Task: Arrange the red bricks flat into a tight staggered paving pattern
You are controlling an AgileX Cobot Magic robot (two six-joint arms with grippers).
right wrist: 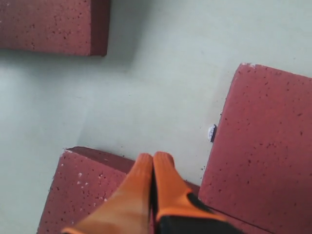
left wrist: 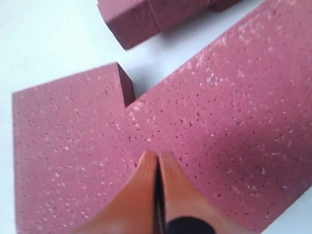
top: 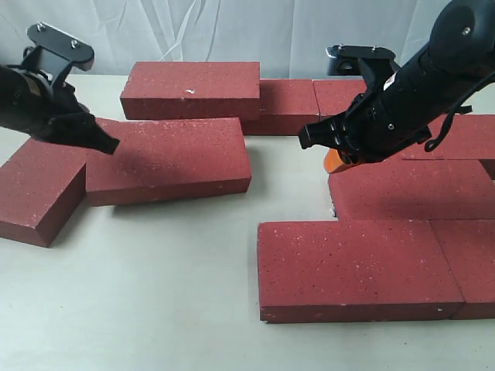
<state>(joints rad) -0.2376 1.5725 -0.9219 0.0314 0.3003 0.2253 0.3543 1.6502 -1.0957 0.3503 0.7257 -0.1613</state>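
**Nine bricks down, left cluster not yet paved**

Nine or so red bricks (top: 356, 267) lie on the pale tabletop (top: 155, 301), and they split into two lots. On the right of the exterior view, four sit flat and close together, edges meeting, with the seams offset from row to row: that part already reads as staggered paving. More stand along the back, one of them, the chipped brick (top: 192, 89), apparently lying on top of its neighbours. On the left, the angled brick (top: 166, 158) lies askew, its near end seeming to overlap the end brick (top: 39, 197); whether it rests on it or only abuts it I cannot tell for sure.

The left pincer (left wrist: 157, 161) has its orange fingers pressed together, holding nothing, with the tips low over the seam where those two left bricks meet. The right pincer (right wrist: 154, 161) is likewise closed and empty, poised above the corner of the paved group, beside the bare gap of tabletop.

The step in hand looks like nudging with closed tips rather than lifting. The next move probably calls for the left pincer to press the angled brick flat and slide it rightward across the open gap, square to the laid rows, so that its end falls mid-length of a neighbour. A skewed push risks jamming a corner.
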